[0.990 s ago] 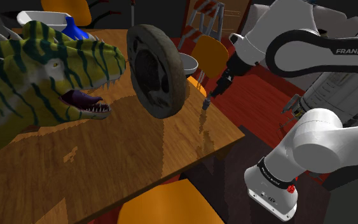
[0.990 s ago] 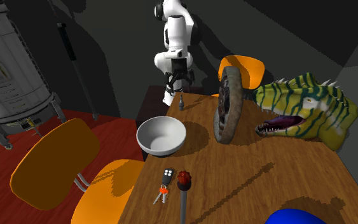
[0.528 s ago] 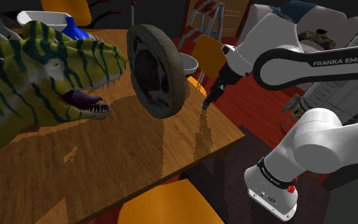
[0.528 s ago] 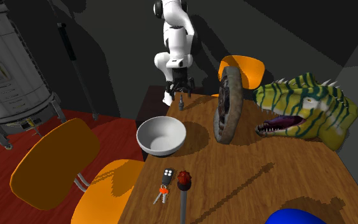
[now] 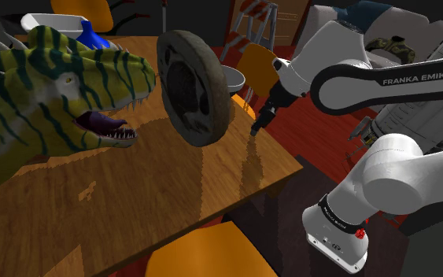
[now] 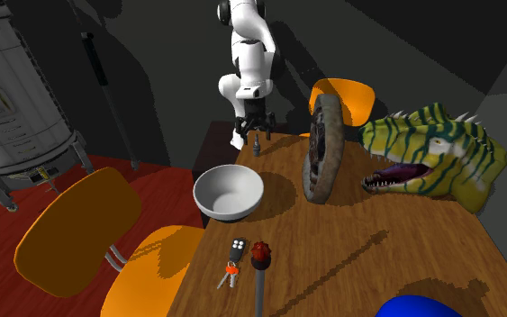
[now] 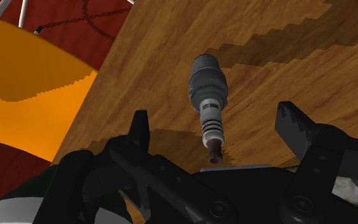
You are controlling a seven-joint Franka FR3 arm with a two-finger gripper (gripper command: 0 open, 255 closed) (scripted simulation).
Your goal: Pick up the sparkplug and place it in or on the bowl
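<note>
Arm (image 5: 353, 83) has dropped a touch lower since a moment ago. Jaws wide open, straddling the sparkplug (image 7: 208, 95) without touching. It's a ribbed grey metal cylinder, upright near the edge of the wood-grain tabletop (image 7: 285, 57).

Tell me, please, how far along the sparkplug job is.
Approach looks done: the open hand straddles the sparkplug, which stands near the table edge, untouched. In hand: the grasp, not yet closed. Left: lift it, carry it to the empty white bowl and release.
</note>
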